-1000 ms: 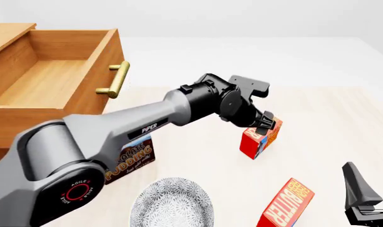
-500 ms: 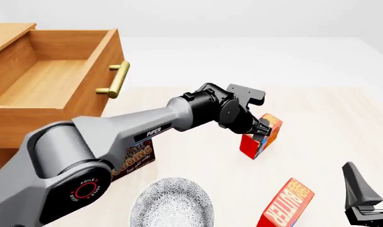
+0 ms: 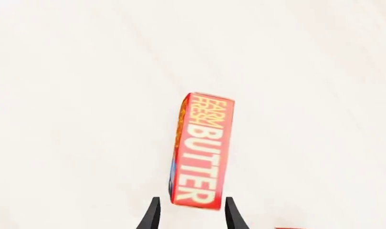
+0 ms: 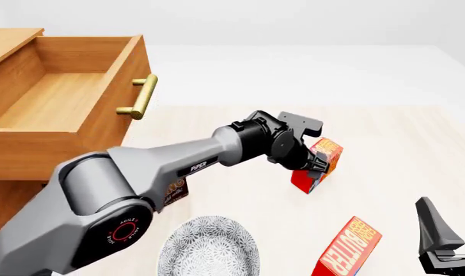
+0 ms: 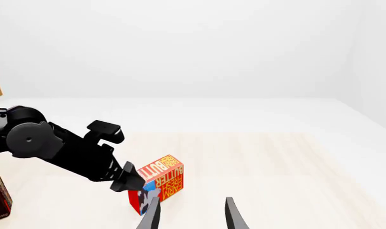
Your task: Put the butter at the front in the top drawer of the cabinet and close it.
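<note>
The left gripper (image 4: 315, 163) reaches the butter (image 4: 318, 165) standing on the table (image 4: 401, 149) at centre; its fingers (image 3: 152, 215) stand apart, one either side of the carton's near end, contact unclear. A second butter carton (image 4: 347, 248) lies at five o'clock, well apart; a patterned plate (image 4: 209, 248) sits at seven o'clock; the pudding box (image 4: 174, 191) hides mostly behind the arm. The top drawer (image 4: 64, 98) of the cabinet (image 4: 18, 184) stands open at ten o'clock. The right gripper (image 5: 188, 214) hangs with fingers apart; its view shows the carton's orange face (image 5: 161, 181); the left wrist view shows the red side lettering.
</note>
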Action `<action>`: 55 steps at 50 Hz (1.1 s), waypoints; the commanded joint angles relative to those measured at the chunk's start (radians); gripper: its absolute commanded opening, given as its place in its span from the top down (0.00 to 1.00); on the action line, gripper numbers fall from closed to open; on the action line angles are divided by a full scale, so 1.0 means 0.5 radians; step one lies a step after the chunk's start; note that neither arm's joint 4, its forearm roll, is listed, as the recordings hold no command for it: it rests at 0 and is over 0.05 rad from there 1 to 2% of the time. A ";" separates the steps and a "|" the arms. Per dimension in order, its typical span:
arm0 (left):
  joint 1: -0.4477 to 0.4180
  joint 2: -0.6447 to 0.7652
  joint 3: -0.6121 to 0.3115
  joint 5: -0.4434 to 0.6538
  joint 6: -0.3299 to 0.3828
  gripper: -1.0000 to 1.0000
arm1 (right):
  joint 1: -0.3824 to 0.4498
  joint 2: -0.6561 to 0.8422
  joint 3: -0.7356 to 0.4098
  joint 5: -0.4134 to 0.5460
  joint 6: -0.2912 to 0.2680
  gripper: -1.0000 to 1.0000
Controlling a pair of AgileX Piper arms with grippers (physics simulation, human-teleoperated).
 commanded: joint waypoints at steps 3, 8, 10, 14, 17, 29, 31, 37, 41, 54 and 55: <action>-0.034 0.051 -0.055 0.031 -0.012 0.00 | 0.000 -0.022 0.003 0.018 0.001 0.00; -0.040 0.065 -0.060 0.025 -0.018 0.00 | 0.000 -0.022 0.003 0.018 0.001 0.00; -0.048 0.078 -0.060 0.022 -0.021 0.00 | 0.000 -0.023 0.003 0.018 0.001 0.00; -0.060 0.080 -0.051 0.014 -0.029 0.00 | 0.000 -0.022 0.003 0.018 0.001 0.00; -0.052 0.102 -0.071 0.025 -0.022 0.00 | 0.000 -0.022 0.003 0.018 0.001 0.00; -0.063 0.169 -0.119 0.023 -0.034 0.00 | 0.000 -0.023 0.003 0.018 0.001 0.00; -0.074 0.168 -0.107 0.009 -0.046 0.00 | 0.000 -0.022 0.003 0.018 0.002 0.00; -0.079 0.197 -0.112 -0.007 -0.057 0.00 | 0.000 -0.023 0.003 0.018 0.001 0.00; -0.073 0.224 -0.132 -0.004 -0.060 0.00 | 0.000 -0.023 0.003 0.018 0.001 0.00; -0.083 0.287 -0.176 -0.012 -0.084 0.00 | 0.001 -0.022 0.003 0.018 0.002 0.00; -0.079 0.299 -0.184 -0.008 -0.081 0.00 | 0.000 -0.022 0.003 0.018 0.001 0.00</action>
